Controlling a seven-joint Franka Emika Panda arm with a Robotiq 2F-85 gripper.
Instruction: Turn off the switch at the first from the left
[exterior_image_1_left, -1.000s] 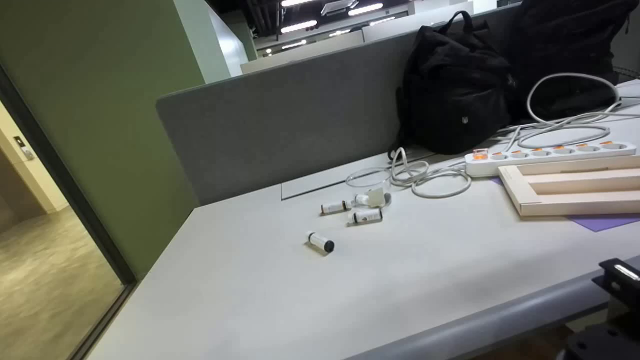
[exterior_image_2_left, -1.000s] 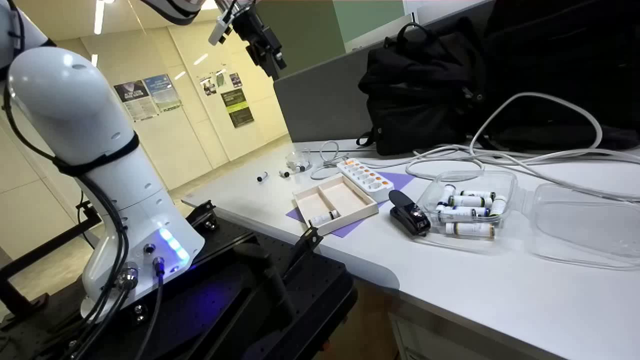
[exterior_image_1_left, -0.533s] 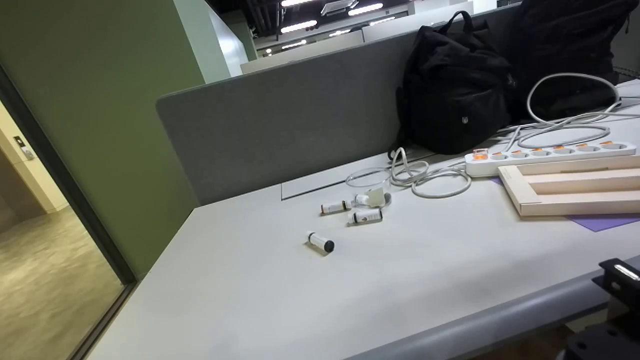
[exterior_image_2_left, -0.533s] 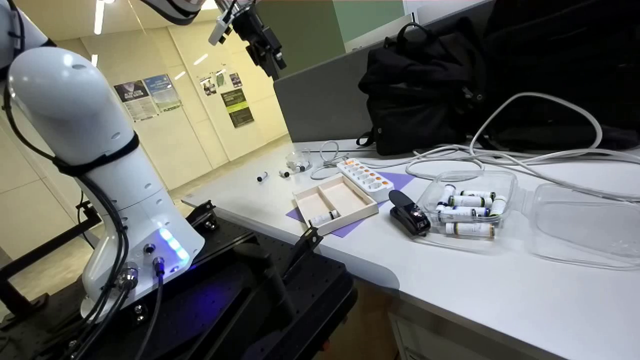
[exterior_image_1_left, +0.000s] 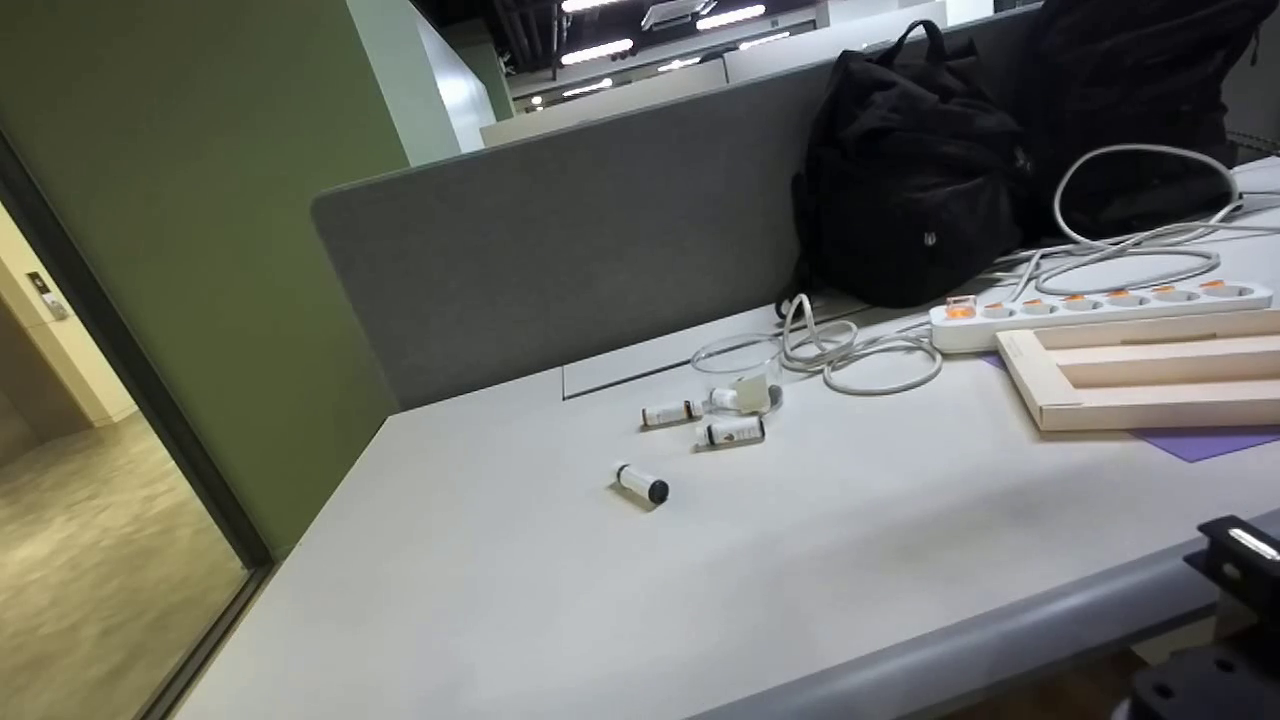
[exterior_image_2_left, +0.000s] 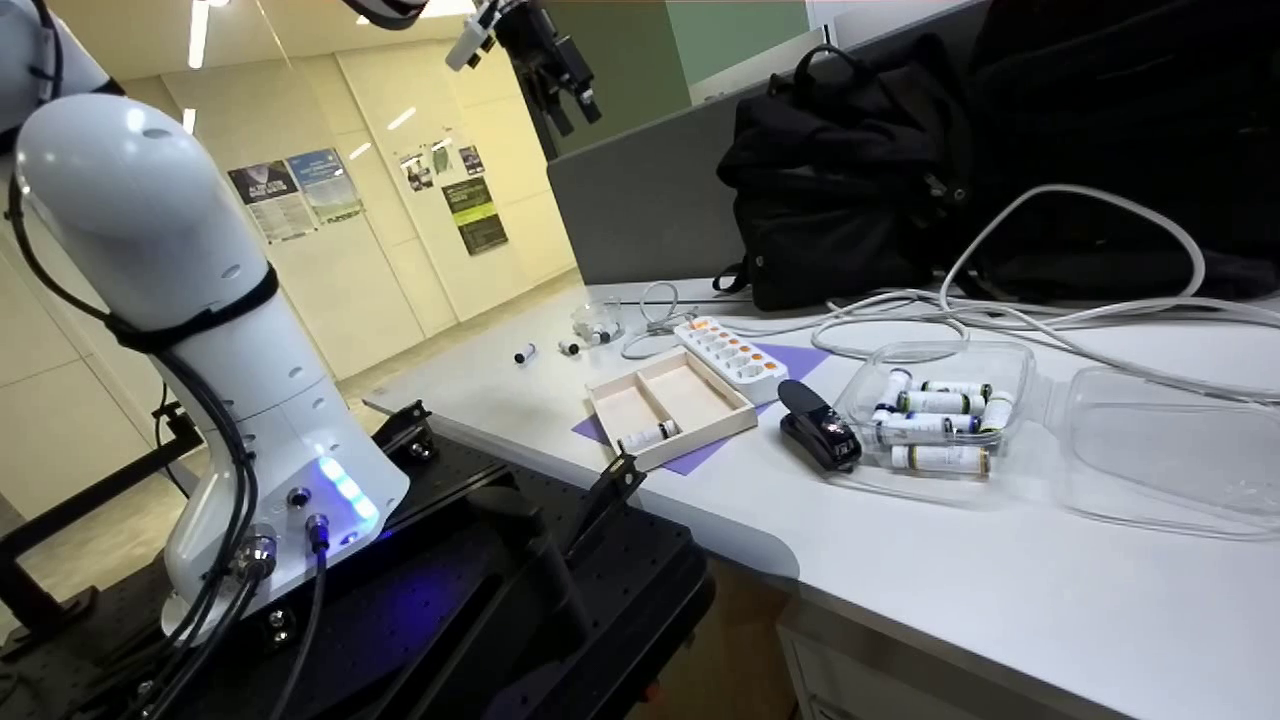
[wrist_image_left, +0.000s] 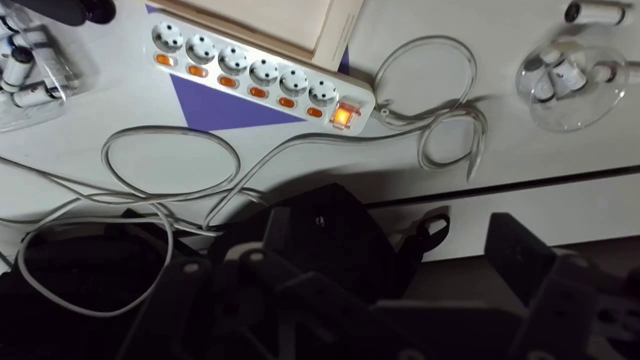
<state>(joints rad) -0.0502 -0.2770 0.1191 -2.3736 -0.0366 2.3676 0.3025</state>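
The white power strip (wrist_image_left: 225, 92) lies on the desk and shows in both exterior views. A larger square switch (wrist_image_left: 342, 116) glows orange at its cable end, at the right in the wrist view and leftmost in an exterior view (exterior_image_1_left: 961, 310). Small orange rocker switches sit beside the sockets, with an end one (wrist_image_left: 165, 60) at the opposite end. My gripper (exterior_image_2_left: 577, 118) is high above the desk, well away from the strip. In the wrist view my gripper (wrist_image_left: 395, 240) is open and empty, its fingers spread over the backpack and the desk's back edge.
A pale wooden tray (exterior_image_2_left: 715, 430) stands against the strip on purple paper. A black backpack (exterior_image_1_left: 910, 180) and white cables (wrist_image_left: 320, 137) lie behind. A black clip-like object (exterior_image_2_left: 820, 428) and a clear container of cylinders (exterior_image_2_left: 1018, 370) are near. Small white cylinders (exterior_image_1_left: 640, 484) lie loose.
My gripper has moved a little right and up in an exterior view. Its fingers now show apart, where they looked close together before. The strip and other things have not moved.
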